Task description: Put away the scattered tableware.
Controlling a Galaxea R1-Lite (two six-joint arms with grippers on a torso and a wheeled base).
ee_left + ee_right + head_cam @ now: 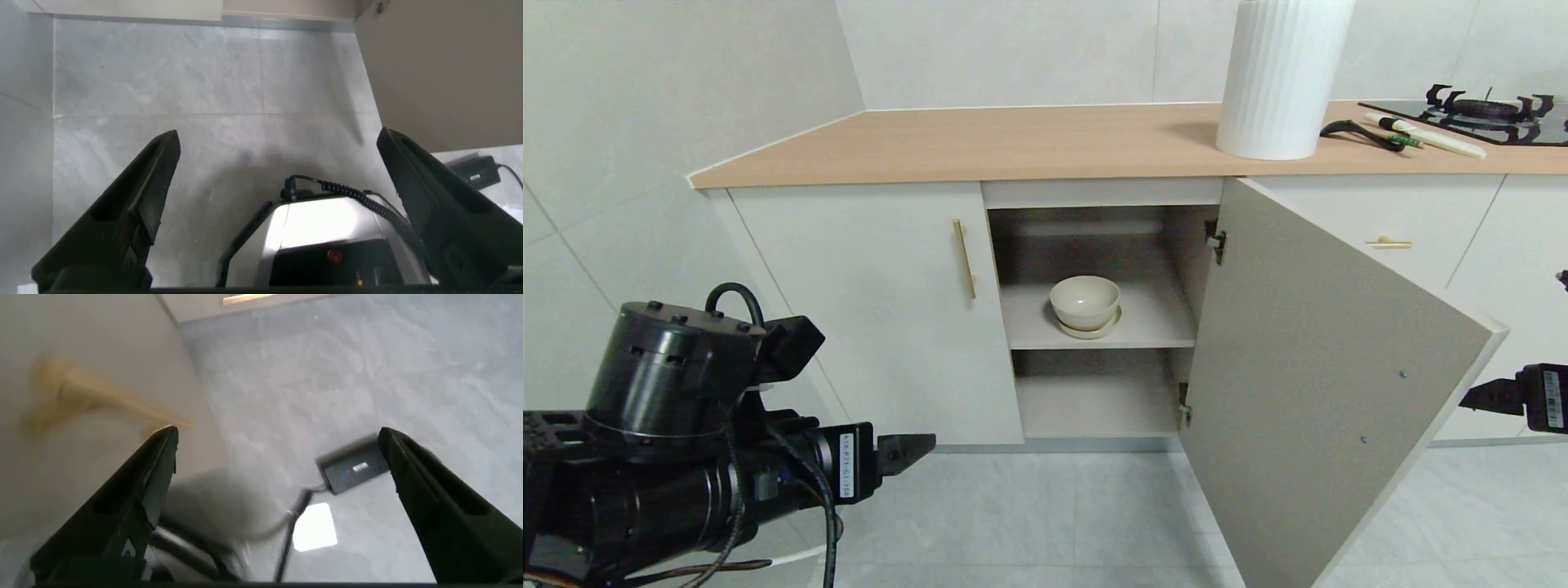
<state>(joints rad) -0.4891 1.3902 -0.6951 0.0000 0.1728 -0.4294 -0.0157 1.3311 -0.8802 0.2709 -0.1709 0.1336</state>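
A beige bowl sits on a small plate on the middle shelf of the open cabinet. On the wooden countertop, at the right, lie a black-handled utensil and a long pale utensil. Low at the left, in front of the shut cabinet door, my left gripper hangs open over the floor, holding nothing. My right gripper is open and empty, just past the outer edge of the swung-out door, with the door's gold handle close beside it.
A tall white ribbed vase stands on the counter above the open cabinet. A gas hob is at the far right. The lower shelf is bare. A small black box with a cable lies on the grey tiled floor.
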